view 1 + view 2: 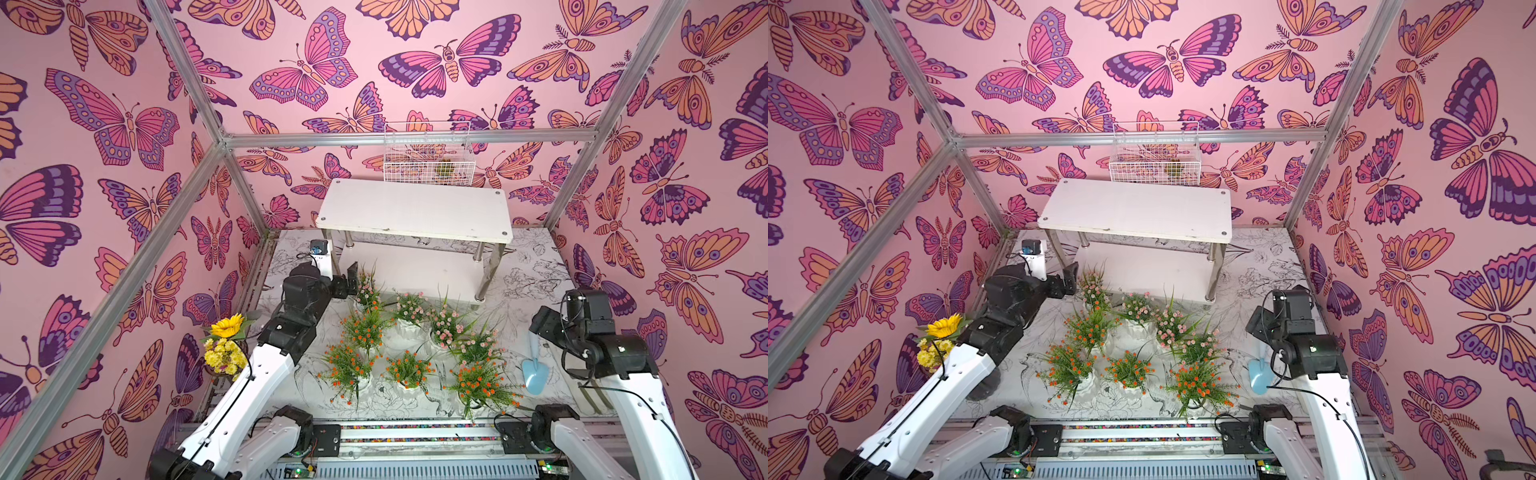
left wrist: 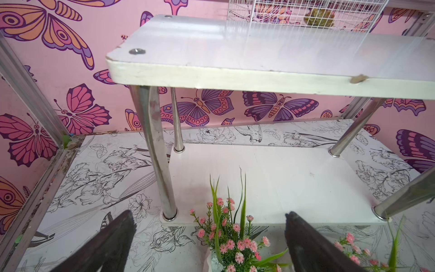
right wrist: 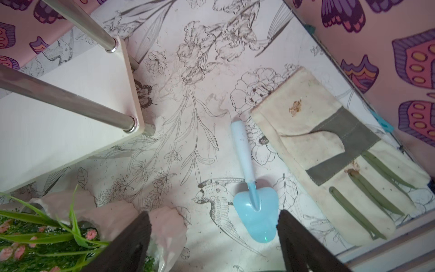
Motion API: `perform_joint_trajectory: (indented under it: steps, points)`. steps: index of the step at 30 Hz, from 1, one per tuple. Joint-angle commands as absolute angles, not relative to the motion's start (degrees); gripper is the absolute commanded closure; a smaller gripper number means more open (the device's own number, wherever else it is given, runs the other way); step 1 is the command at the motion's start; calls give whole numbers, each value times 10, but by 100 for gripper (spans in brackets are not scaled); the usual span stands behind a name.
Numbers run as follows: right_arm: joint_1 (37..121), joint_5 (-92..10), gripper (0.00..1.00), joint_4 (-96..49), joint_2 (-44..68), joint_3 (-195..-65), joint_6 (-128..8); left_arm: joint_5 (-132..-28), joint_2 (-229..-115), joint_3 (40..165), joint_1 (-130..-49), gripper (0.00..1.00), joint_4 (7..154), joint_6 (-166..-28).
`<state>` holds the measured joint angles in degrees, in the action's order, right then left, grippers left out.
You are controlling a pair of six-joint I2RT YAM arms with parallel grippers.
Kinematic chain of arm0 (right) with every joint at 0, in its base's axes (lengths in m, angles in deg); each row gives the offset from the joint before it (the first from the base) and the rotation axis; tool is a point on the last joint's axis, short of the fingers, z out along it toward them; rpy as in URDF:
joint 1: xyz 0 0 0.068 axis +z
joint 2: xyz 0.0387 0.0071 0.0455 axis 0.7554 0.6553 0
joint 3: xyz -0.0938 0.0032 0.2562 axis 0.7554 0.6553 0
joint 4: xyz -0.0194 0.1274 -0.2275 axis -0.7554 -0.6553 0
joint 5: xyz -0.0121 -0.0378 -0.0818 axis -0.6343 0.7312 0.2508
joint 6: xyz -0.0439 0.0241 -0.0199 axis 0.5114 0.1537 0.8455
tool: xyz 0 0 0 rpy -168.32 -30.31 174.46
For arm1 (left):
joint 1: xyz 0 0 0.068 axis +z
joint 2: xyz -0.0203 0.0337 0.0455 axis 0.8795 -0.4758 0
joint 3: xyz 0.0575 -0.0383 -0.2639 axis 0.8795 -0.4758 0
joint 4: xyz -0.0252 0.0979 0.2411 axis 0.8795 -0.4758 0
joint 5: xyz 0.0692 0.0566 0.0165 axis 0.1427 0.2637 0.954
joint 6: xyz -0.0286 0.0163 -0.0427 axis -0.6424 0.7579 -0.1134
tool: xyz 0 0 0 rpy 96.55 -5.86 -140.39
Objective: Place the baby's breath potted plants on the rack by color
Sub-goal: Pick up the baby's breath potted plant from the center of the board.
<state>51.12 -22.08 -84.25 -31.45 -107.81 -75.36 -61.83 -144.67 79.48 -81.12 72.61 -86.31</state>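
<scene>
Now the left end effector (image 2: 209,213) and right end effector (image 3: 214,212) gape empty near ribbed white pots (image 1: 408,329).

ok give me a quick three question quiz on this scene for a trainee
1. True or false: a potted plant already stands on the rack.
2. How many orange-flowered plants stand on the table?
3. In the right wrist view, what lies beside the blue trowel? A) a glove B) a sunflower C) a wire basket

Key: 1 false; 2 four; 3 A
</scene>
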Motion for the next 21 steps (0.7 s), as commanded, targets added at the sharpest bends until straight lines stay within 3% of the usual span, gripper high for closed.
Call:
perform_joint_trajectory:
  steps: [1,11,21]
  points:
    - [521,-266,18,-889,-316,-1053,-788,-639,-1445,814,-814,0,700,-857]
    - [601,-261,25,-968,-375,-1021,-877,-647,-1433,805,-814,0,684,-871]
    - [720,-246,31,-941,-358,-957,-935,-658,-1434,808,-815,0,674,-877]
